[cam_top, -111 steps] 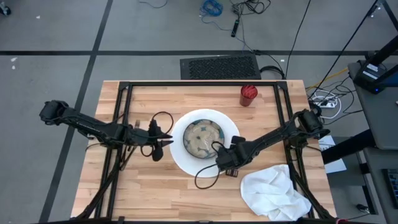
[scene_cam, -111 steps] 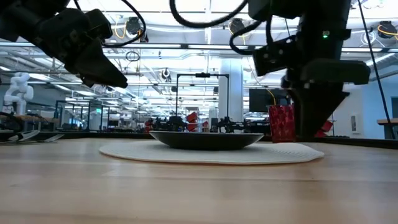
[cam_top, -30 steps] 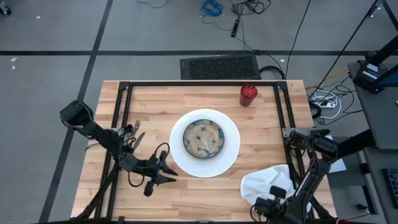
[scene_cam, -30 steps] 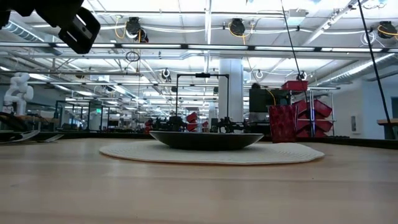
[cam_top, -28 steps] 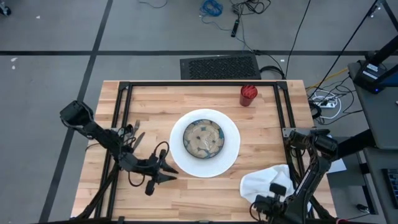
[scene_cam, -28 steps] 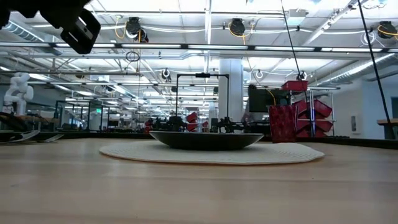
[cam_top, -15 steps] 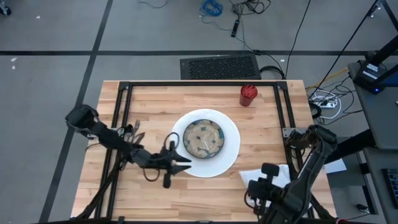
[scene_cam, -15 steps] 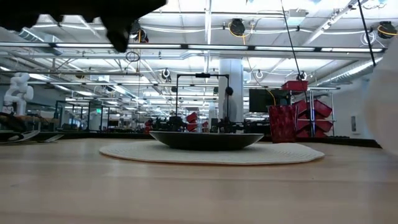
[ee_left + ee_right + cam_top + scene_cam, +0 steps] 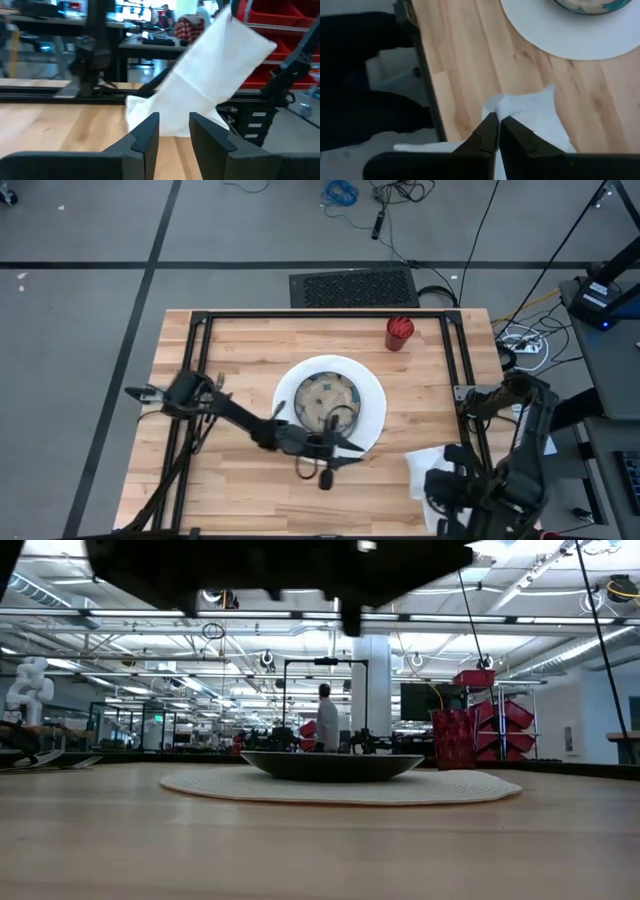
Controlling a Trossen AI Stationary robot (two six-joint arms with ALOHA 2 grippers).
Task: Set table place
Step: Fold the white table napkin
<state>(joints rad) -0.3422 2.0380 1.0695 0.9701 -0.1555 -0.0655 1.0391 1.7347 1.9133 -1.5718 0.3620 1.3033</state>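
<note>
Right claw (image 9: 496, 131) is pinched shut on a white cloth (image 9: 425, 470), holding it raised over the tabletop's (image 9: 240, 500) near right corner, beside the black frame tube; the cloth hangs down toward the wood. Left claw (image 9: 352, 448) is extended over the near rim of the white round placemat (image 9: 372, 405); its fingers (image 9: 146, 134) stand a narrow gap apart with nothing between them, and they face the lifted cloth. On the centre of the placemat sits a dark bowl (image 9: 327, 398) with a patterned interior. At the far right of the tabletop, well apart from the placemat, stands a red cup (image 9: 399, 332). Beyond the far edge, a person (image 9: 326, 722) in a white top stands in the room behind.
</note>
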